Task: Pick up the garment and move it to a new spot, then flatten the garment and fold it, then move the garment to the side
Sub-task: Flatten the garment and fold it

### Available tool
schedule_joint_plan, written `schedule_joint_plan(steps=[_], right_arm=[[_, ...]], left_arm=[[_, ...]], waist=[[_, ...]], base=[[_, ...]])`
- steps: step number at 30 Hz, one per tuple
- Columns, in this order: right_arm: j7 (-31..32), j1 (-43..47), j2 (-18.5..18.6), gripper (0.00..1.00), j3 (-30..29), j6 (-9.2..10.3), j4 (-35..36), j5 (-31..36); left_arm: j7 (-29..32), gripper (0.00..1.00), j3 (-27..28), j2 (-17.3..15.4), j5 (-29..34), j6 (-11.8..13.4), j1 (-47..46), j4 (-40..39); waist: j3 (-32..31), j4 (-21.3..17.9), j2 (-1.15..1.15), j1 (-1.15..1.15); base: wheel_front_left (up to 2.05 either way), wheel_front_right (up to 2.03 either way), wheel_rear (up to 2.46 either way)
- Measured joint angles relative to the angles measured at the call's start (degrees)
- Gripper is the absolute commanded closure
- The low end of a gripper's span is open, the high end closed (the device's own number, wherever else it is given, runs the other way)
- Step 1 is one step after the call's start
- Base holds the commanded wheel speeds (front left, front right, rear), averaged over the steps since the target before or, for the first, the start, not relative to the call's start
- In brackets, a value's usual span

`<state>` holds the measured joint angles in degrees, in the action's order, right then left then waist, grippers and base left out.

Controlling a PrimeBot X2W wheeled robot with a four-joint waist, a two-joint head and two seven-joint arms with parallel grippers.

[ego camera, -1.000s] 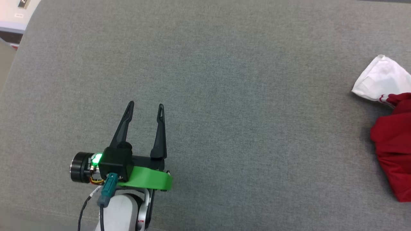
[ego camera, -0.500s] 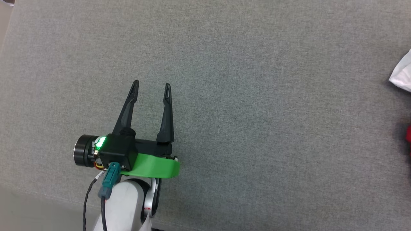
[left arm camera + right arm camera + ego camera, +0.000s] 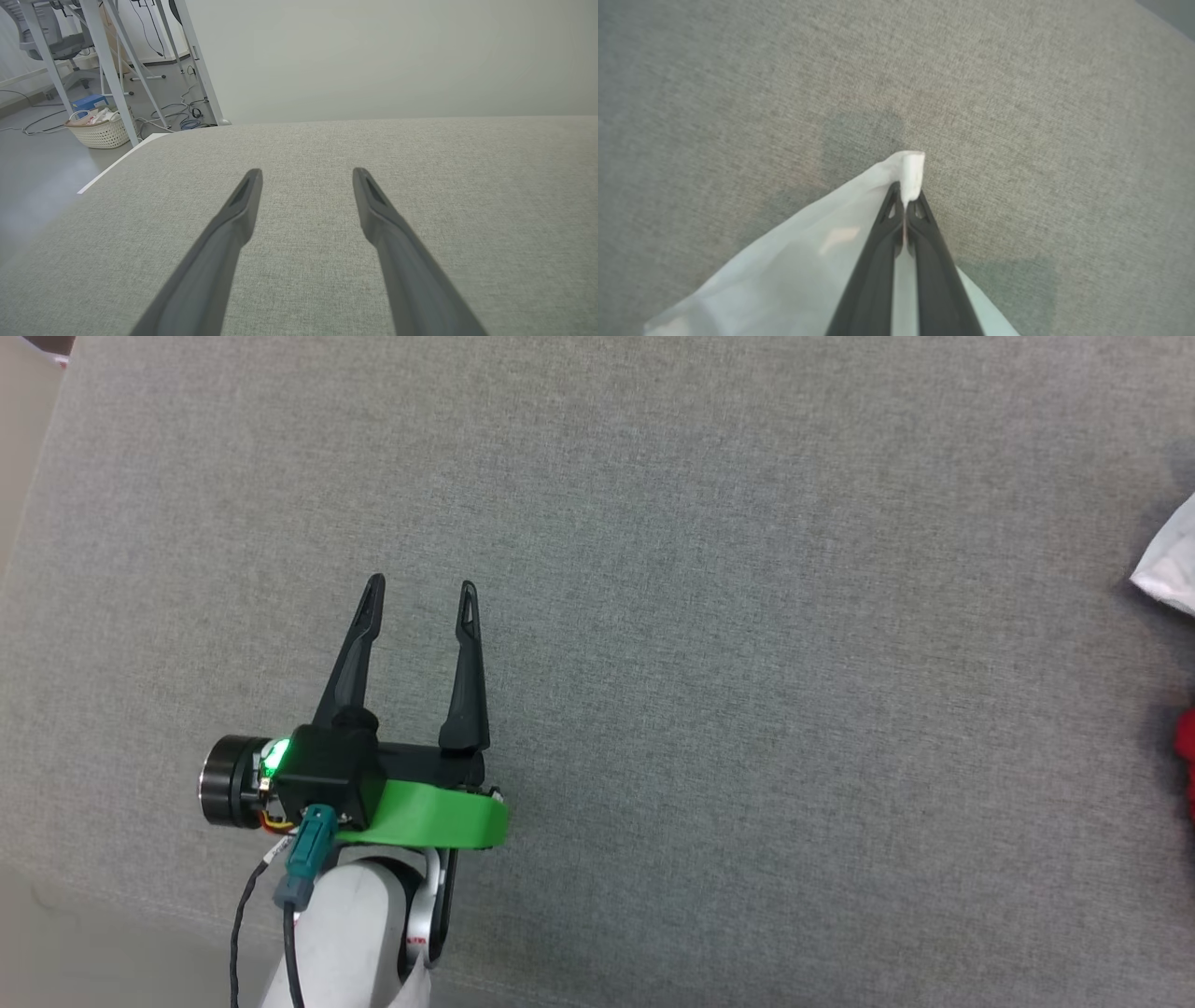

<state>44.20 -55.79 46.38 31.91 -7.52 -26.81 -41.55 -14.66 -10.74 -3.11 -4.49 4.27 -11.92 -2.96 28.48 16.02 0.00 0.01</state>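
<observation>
**Count.** One garment point(image 3: 1169, 571), two hands, one desk point(image 3: 747, 616), one pale woven basket point(image 3: 100, 133).

**Garment.** It lies at the right edge of the grey, fabric-covered desk. The head view cuts most of it off. A white sleeve corner shows there. Nearer than that is a blurred red patch, probably the body of the shirt.

**Right hand** point(image 3: 906, 198). Its two fingers are pressed together and pinch a white fold of the garment at their tips. A small tab of cloth stands out just past the tips. More white cloth spreads back beneath the fingers toward the wrist, with grey desk around it.

**Left hand** point(image 3: 421, 584). Its two fingers point(image 3: 224, 242) are spread wide with bare desk showing between them, and the hand is empty. It sits over the near left part of the desk, well apart from the garment, with its fingers pointing toward the far side.

**Basket.** It stands on the floor beyond the desk's left edge, beside slanted white frame legs, and holds some cloth items.
</observation>
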Motion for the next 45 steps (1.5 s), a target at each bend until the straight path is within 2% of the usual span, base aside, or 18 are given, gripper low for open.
schedule_joint_plan(steps=[5, 12, 18, 23, 28, 32, 36, 41, 45], right_arm=[[-8.11, -0.09, 0.37, 1.0, 0.54, 0.0, 3.92, -1.62], [-15.92, -0.51, 2.86, 1.0, 0.62, 0.0, 11.25, -4.0], [-18.26, -0.61, 4.39, 1.0, 0.91, 0.0, 18.24, -6.1], [-18.3, -0.79, 3.67, 1.0, 2.89, 0.0, 21.61, -6.13], [-16.86, -2.95, -0.42, 1.0, 8.89, 0.0, 24.17, -6.1], [-15.17, -7.41, -5.49, 1.0, 16.55, 0.0, 24.06, -6.04], [-14.45, -11.38, -11.14, 1.0, 25.54, 0.0, 21.78, -7.0], [-14.41, -15.04, -16.35, 1.0, 37.35, -0.01, 17.98, -9.75], [-14.72, -15.96, -19.61, 1.0, 41.05, 0.0, 15.03, -10.68]], left_arm=[[0.0, 0.0, 1.07, 0.01, 0.43, -0.47, 0.87, 0.23], [0.0, 0.0, 2.49, 0.01, 1.46, -1.0, 3.82, 0.27], [0.0, 0.0, 3.34, 0.01, 1.68, -1.51, 4.97, 0.11], [0.0, 0.0, 3.02, 0.01, 1.76, -1.58, 4.96, -0.14], [0.0, 0.0, 1.64, 0.02, 1.38, -1.46, 4.82, -0.47], [0.0, 0.0, 0.7, 0.01, 0.57, -0.97, 4.6, -0.75], [-0.01, 0.0, -0.47, 0.01, -0.68, -0.27, 3.38, -0.87], [0.0, 0.0, -2.02, 0.02, -1.87, 0.57, 2.42, -1.0], [0.0, 0.0, -2.99, 0.01, -2.43, 1.34, 1.7, -1.1]], waist=[[-3.16, -0.68, 0.0, 0.0], [-7.66, -1.78, 0.0, 0.0], [-10.72, -2.47, 0.0, -0.01], [-11.62, -2.06, 0.0, -0.01], [-11.05, -0.29, 0.0, -0.01], [-9.98, 1.52, 0.0, -0.01], [-8.56, 3.31, 0.0, -0.01], [-6.44, 5.35, 0.0, -0.01], [-4.48, 6.71, 0.0, -0.01]], base=[[0.0, 0.0, 0.0], [0.0, 0.0, 0.0], [0.0, 0.0, 0.0], [0.0, 0.0, 0.0], [0.0, 0.0, 0.0], [0.0, 0.0, 0.0], [0.0, 0.0, 0.0], [0.0, 0.0, 0.0], [0.0, 0.0, 0.0]])
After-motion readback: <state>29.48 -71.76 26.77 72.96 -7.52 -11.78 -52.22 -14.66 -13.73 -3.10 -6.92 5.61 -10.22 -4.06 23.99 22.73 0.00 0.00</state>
